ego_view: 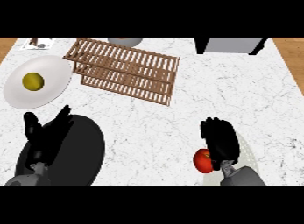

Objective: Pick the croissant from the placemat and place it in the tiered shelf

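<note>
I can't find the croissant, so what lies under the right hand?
Under the right hand a pale placemat shows, with a red round item beside the hand. The hand covers the mat's middle, so anything lying there cannot be seen.

Right robot hand (220, 139) beside red object (203, 160)

Kitchen — marble counter (245, 87), plate (51, 70), wooden tiered shelf (128, 72)

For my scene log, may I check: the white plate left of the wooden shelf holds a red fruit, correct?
Not quite: the head view shows that the white plate left of the wooden shelf holds a yellow fruit, not a red one.
</note>
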{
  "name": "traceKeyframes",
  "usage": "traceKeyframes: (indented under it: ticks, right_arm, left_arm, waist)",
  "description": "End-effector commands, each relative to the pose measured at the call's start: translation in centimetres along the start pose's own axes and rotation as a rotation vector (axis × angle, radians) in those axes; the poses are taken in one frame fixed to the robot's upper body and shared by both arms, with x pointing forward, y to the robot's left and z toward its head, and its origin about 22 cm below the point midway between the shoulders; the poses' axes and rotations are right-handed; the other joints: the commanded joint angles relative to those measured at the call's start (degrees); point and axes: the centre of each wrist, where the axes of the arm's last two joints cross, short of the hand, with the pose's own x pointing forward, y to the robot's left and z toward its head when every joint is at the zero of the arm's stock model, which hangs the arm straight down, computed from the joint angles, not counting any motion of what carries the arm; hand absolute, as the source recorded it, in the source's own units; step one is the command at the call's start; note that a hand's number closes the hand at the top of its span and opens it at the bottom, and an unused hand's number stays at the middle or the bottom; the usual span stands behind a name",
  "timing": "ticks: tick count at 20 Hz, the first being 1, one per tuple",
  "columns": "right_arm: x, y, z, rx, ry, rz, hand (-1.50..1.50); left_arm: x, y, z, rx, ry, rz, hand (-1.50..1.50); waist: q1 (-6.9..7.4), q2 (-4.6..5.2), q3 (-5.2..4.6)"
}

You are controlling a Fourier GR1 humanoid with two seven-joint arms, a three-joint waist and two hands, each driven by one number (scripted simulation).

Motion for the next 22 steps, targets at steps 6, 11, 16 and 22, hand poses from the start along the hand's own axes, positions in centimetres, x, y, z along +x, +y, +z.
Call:
traceKeyframes:
  ticks: [6,11,16,22]
  right_arm:
    - [9.6,-6.1,2.5,-0.060,-0.038,-0.487,1.50]
    - [13.2,-11.4,3.6,-0.271,-0.028,-0.576,1.50]
    - [15.2,-16.9,4.2,-0.420,0.061,-0.626,1.50]
    - [16.7,-22.6,3.8,-0.523,0.121,-0.651,1.50]
  left_arm:
    - [1.2,-2.1,-0.7,-0.091,-0.019,-0.027,0.00]
    - [1.7,-2.7,-1.3,-0.100,-0.003,-0.051,0.00]
    - [0.8,-2.2,-1.3,-0.081,0.015,-0.051,0.00]
    - [1.2,-2.5,-1.7,-0.079,0.014,-0.049,0.00]
  waist:
    - [6.32,2.05,2.13]
    - [7.08,1.30,1.72]
    - [6.45,0.66,1.42]
    - [5.82,0.65,1.37]
